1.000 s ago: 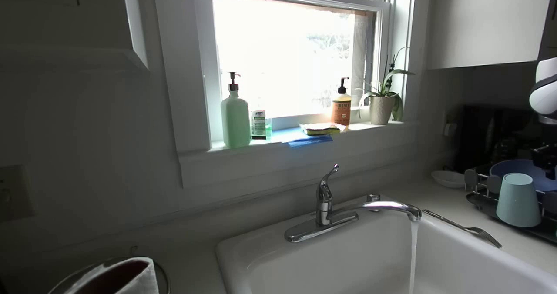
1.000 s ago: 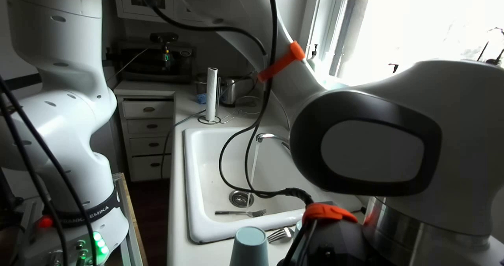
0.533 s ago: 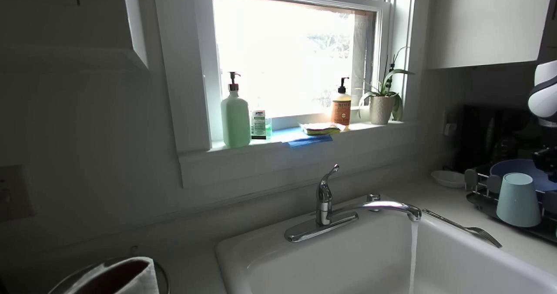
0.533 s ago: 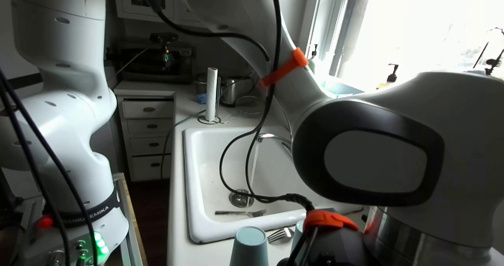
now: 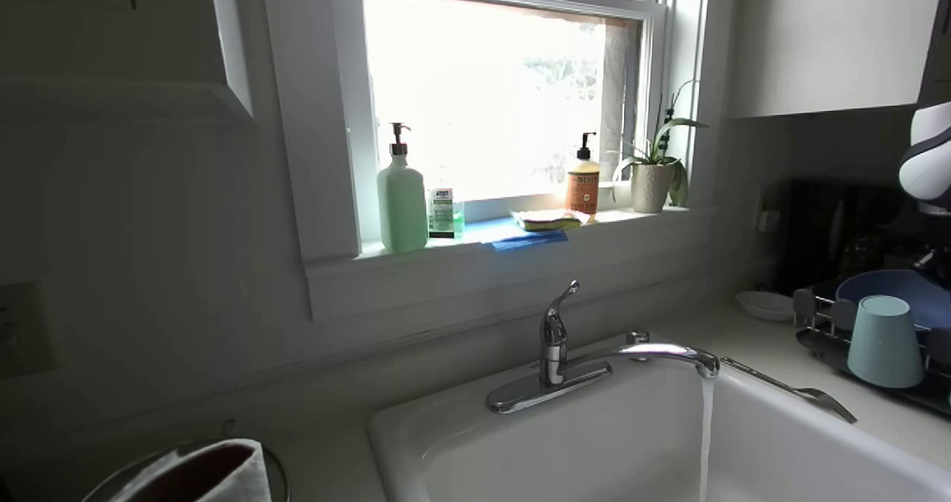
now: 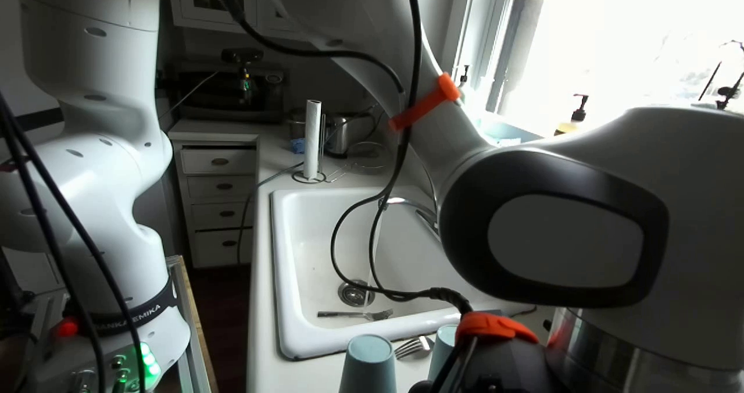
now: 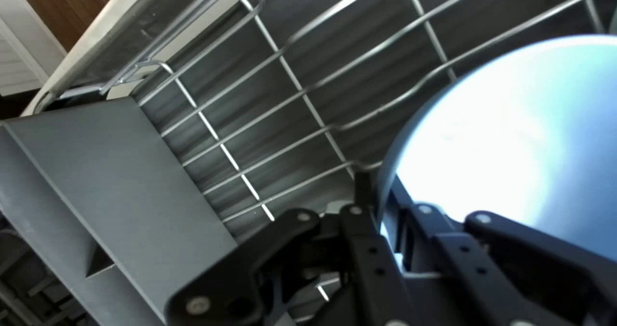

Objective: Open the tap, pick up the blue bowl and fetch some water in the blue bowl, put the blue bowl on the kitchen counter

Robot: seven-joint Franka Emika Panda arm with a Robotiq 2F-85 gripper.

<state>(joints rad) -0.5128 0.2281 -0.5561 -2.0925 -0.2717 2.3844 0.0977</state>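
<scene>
The blue bowl [image 7: 573, 138] rests in the dish rack, and its near wall runs between the fingers of my gripper [image 7: 382, 191], which is shut on it: one finger lies inside, one outside. An exterior view shows part of the bowl [image 5: 888, 283] behind a pale blue cup, with only a bit of the gripper at the right edge. The silvery tap [image 5: 553, 338] is running; a thin stream of water [image 5: 705, 428] falls into the sink. The spout of the tap [image 6: 401, 201] is partly behind arm cables. Pale kitchen counter [image 5: 743, 338] borders the sink.
Beside the bowl stand the rack's wires [image 7: 308, 99] and a grey cutlery holder [image 7: 130, 171]. Upturned cups [image 6: 367, 364] sit near the sink [image 6: 283, 265]. One fork [image 5: 795, 390] lies on the counter, another [image 6: 354, 315] in the basin. Bottles [image 5: 403, 205] line the sill.
In an exterior view the arm has shifted slightly down and to the right. My jaws have come together on the bowl's wall. The bowl has barely moved; water keeps running.
</scene>
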